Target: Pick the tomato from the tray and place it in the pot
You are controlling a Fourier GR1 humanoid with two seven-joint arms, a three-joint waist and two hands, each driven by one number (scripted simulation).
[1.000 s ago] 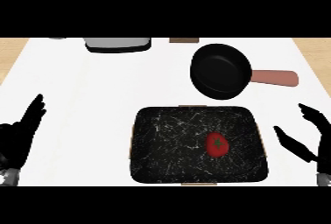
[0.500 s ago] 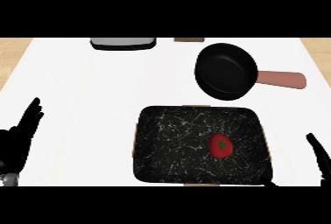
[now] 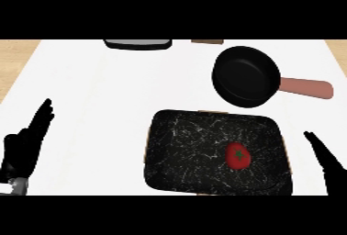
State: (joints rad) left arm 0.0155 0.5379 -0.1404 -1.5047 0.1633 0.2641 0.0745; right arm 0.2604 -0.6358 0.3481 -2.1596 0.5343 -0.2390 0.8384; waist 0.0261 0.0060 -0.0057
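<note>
A red tomato (image 3: 238, 154) with a green stem lies in the right half of the black speckled tray (image 3: 183, 151). Beyond the tray's far right corner sits the black pot (image 3: 246, 76), shaped like a pan, with a pinkish-brown handle (image 3: 306, 87) pointing right. My left hand (image 3: 24, 144) stands open at the left edge, fingers up, well away from the tray. At the lower right edge my right hand (image 3: 327, 160) shows only as straight fingers, open, just right of the tray and apart from the tomato.
A grey and black object (image 3: 137, 44) sits at the counter's far edge, with a small brown thing (image 3: 207, 41) to its right. The white counter (image 3: 102, 92) stretches between my left hand and the tray. Wood floor shows at the upper left.
My right hand has dropped lower and slightly further left, so less of it shows. The view has shifted slightly, so the tray and pot sit further right. My left hand has barely moved.
</note>
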